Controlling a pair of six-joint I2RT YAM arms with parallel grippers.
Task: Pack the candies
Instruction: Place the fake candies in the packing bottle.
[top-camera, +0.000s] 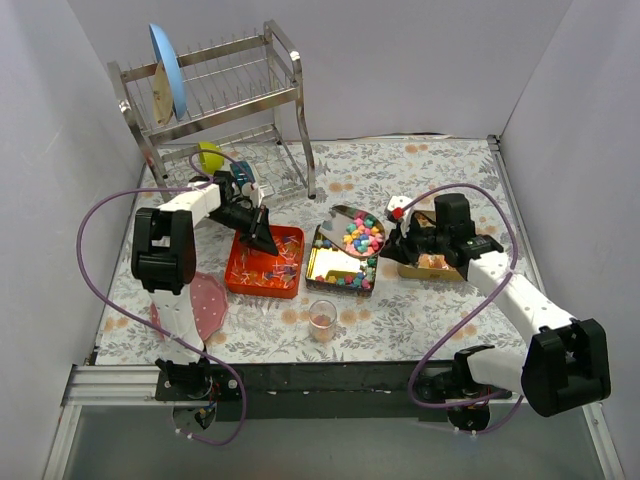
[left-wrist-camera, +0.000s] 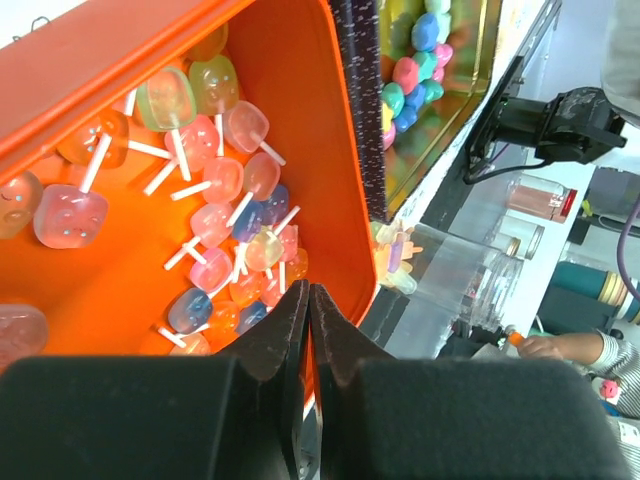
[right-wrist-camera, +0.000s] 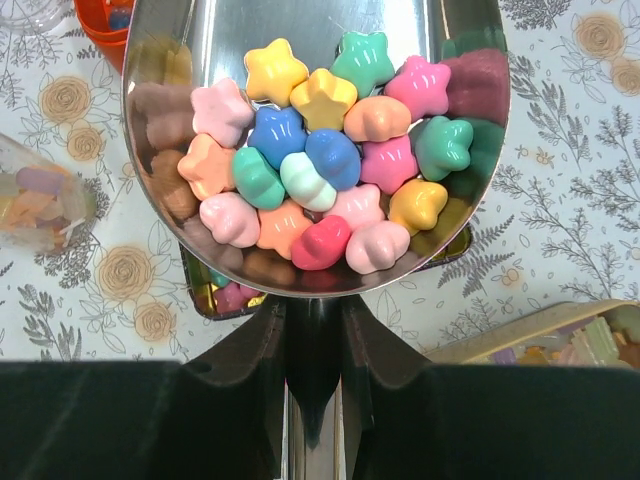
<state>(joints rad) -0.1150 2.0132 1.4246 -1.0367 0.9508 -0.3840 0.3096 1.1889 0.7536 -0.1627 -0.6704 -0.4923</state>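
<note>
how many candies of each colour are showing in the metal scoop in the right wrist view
Candies that show on top in the scoop:
pink candies: 7
green or mint candies: 4
yellow candies: 3
orange candies: 3
blue candies: 2
total: 19
Any buried underneath are hidden.

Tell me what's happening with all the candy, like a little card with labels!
left hand: shut, tips by the orange tray's rim
lollipops: piled in the orange tray, white sticks
right hand: shut on the metal scoop
star candies: heaped in that scoop, above the gold tin
cup: clear, in front of the tin
</note>
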